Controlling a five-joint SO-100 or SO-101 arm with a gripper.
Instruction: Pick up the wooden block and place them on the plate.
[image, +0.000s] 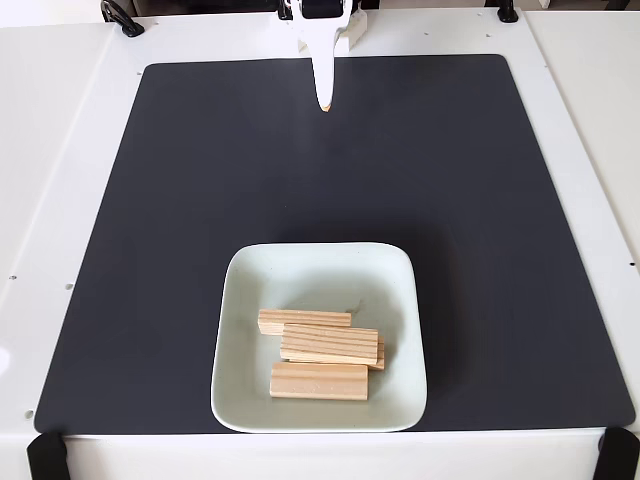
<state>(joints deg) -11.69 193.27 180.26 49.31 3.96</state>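
fixed view, hand: hand (324, 103) hung at the far edge of the mat (180, 200), well apart from the plate; fingers looked closed to a single point, nothing held.
fixed view, blocks: blocks (320, 350) lay flat inside the plate (245, 290), in its near half. I counted three for sure; the middle one seemed to rest on another, so a fourth was likely under it, hard to tell.
fixed view, look: short pale pine bars, dark lengthwise grain lines on the middle one, all roughly parallel and touching or overlapping.
fixed view, plate: square, shallow, mint-white, rounded corners, near the mat's front edge on the table (60, 120).
risk: the task looked about done, so the main risk was a needless reach knocking the pile.
risk cause: the stacked bar sat loose and could slide off its neighbour if the plate got bumped.
risk, count: any hidden block could be miscounted.
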